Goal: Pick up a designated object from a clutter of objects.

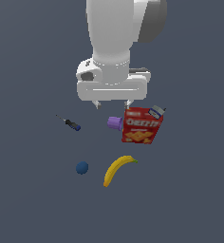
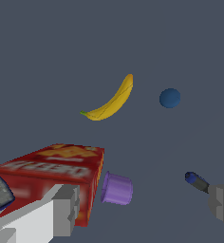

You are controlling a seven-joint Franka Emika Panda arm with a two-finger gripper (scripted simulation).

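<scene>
Stubby grey-blue piece (image 1: 156, 111) on top of glossy cracker box (image 1: 141, 126)

The exterior view looks down steeply from in front of the arm, far enough back to take in the hand (image 1: 113, 104) and all the clutter on the dark counter (image 1: 28, 199). The wrist view sits just behind the fingers (image 2: 64, 211), low and close, looking outward across the counter. Both views share the red cracker box (image 1: 141, 125), purple cup (image 1: 115, 123), banana (image 1: 117, 168), blue ball (image 1: 82, 167) and screwdriver (image 1: 70, 123).
</scene>
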